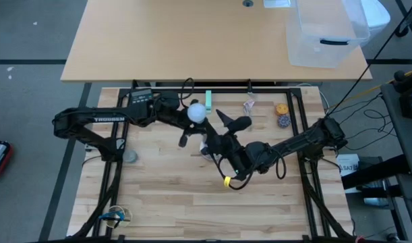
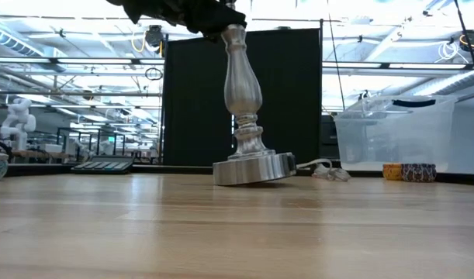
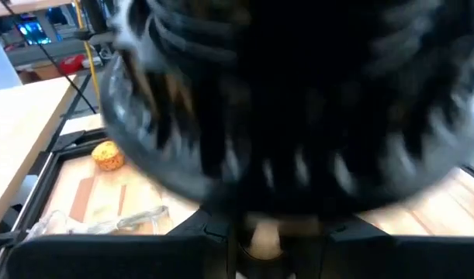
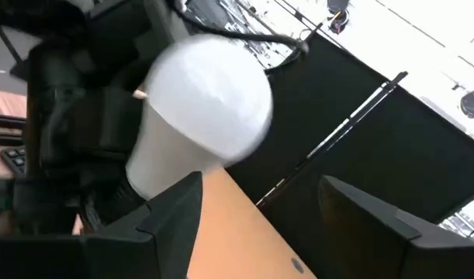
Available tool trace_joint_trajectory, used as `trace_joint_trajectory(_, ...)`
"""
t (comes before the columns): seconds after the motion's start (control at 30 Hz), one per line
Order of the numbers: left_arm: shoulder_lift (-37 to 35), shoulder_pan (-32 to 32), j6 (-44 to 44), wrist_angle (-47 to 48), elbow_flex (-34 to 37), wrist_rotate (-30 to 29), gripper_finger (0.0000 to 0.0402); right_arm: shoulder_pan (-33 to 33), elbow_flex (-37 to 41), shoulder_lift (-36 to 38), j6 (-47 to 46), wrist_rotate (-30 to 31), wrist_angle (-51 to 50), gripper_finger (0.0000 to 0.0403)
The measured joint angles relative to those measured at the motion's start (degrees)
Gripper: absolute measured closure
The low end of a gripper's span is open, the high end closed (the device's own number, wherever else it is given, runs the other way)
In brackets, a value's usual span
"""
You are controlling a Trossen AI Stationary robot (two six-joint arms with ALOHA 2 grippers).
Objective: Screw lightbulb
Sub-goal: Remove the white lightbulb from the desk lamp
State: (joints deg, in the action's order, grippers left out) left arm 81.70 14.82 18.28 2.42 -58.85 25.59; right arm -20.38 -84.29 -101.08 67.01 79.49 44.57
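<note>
- Landmark: a silver lamp stand [image 2: 244,116] near the middle of the wooden table [image 1: 172,202]. In the low view it leans, with one edge of its round base raised off the tabletop.
- The lightbulb [image 1: 196,112] sits at the top of the stand, its white globe clear of both grippers and its narrow end toward a dark socket, as the right wrist view shows [image 4: 202,116]. How far it is seated cannot be told.
- Left gripper [image 1: 173,108]: just beside the bulb at the top of the stand. Its fingers appear narrowly set about the dark socket top, but the left wrist view is blocked by a close dark blur, so a grip cannot be confirmed.
- Right gripper [image 1: 216,128]: well above the stand's top, higher than the left gripper. Its fingers [image 4: 171,213] stand apart with nothing between them, the bulb just beyond their tips.
- Two small muffin-like items [image 1: 282,115] lie well apart from the stand, toward the right arm's side.
</note>
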Motion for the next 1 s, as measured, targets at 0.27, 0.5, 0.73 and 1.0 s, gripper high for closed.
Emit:
trace_joint_trajectory(0.27,-1.3,0.4,0.3,1.4,0.2,-0.4,0.0328,0.0,0.0,0.5,-1.1,-1.3,0.3,0.0192)
trace_joint_trajectory(0.5,-1.3,0.4,-0.7,0.1,0.3,-1.0,0.0328,-0.1,0.0,0.6,-1.5,-1.7,4.5,0.0192)
trace_joint_trajectory(0.73,-0.5,0.2,-1.4,-1.2,0.3,-1.3,0.0328,-2.5,-3.6,2.5,4.0,-4.7,7.3,0.0164)
trace_joint_trajectory(1.0,0.6,0.1,-2.2,-3.2,0.3,-0.9,0.0328,-6.3,-3.9,11.6,4.5,-9.0,-7.4,0.016)
